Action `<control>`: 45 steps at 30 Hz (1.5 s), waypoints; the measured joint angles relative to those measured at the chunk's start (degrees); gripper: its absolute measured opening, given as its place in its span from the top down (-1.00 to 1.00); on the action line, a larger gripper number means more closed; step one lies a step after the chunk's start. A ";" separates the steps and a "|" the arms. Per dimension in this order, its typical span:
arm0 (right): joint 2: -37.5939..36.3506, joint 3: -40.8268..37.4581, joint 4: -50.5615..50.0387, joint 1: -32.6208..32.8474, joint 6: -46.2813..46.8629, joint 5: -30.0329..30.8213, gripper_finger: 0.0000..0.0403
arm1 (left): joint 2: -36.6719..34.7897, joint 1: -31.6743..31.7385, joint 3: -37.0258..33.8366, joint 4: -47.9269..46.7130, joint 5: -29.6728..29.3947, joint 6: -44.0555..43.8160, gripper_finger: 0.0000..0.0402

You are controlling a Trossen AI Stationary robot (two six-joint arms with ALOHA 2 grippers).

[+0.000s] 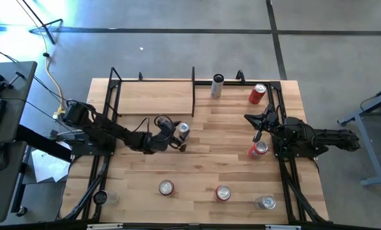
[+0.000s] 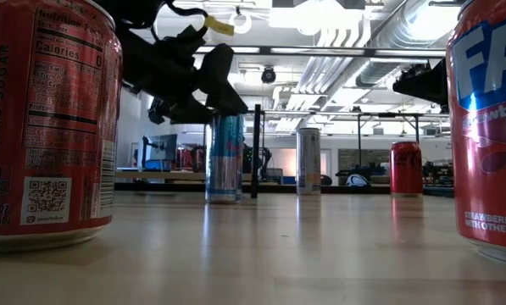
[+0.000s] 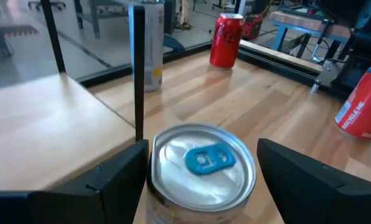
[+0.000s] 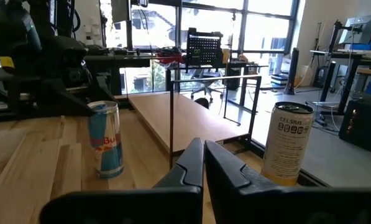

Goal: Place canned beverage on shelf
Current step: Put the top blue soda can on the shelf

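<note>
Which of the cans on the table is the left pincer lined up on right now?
The blue-and-silver Red Bull can with the blue pull tab, standing mid-table beside the shelf. The open left pincer straddles its top; every other can stands away from it.

shelf board point(image 1: 153, 97) bare, black upright point(image 3: 136, 68) beside can point(image 3: 201, 167)

Blue-tab can point(image 1: 183, 130) just in front of shelf point(image 1: 153, 97), mid-table.

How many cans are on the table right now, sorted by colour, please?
Red cans: 4, one near the back edge, one by the right arm, two at the front
Silver or white cans: 3
Blue-and-silver can: 1
Total: 8
</note>
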 joint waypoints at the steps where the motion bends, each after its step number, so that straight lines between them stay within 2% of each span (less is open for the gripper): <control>1: 0.00 -0.02 -0.01 0.00 0.00 0.00 1.00 | 0.00 0.28 0.05 -0.02 0.39 0.89 -0.38; 7: 0.00 0.00 -0.01 -0.01 0.00 0.00 1.00 | -0.10 2.65 -0.06 -0.18 4.77 1.68 -0.06; 11: 0.00 -0.02 -0.01 -0.01 -0.02 0.02 1.00 | -1.87 3.86 -0.16 -1.21 9.56 8.17 -0.06; 17: 0.00 -0.01 -0.01 0.00 -0.02 0.00 1.00 | -12.12 7.28 -0.36 -12.04 15.69 16.17 -0.06; 21: 0.02 -0.02 -0.01 -0.01 -0.03 0.00 1.00 | -21.54 11.44 -0.34 -22.13 24.12 21.28 -0.06; 25: 0.02 -0.02 -0.01 -0.01 -0.04 0.01 1.00 | -31.27 18.90 -0.32 -29.73 34.12 26.33 -0.06; 29: 0.02 0.00 -0.01 0.00 -0.04 0.01 1.00 | -38.71 29.47 -0.31 -34.57 50.14 29.88 -0.06; 31: 0.02 0.00 0.02 -0.01 -0.04 0.01 1.00 | -41.31 34.51 -0.27 -37.48 55.90 33.67 -0.06; 36: 0.02 0.00 -0.01 -0.01 -0.04 0.00 1.00 | -42.06 46.33 -0.27 -39.60 63.88 39.53 -0.06; 41: 0.02 -0.02 -0.01 0.01 -0.04 0.00 1.00 | -37.91 56.01 -0.27 -39.51 66.43 41.69 -0.06; 45: 0.02 0.00 -0.01 0.01 -0.04 0.01 1.00 | -34.30 60.65 -0.27 -38.03 69.24 43.12 -0.06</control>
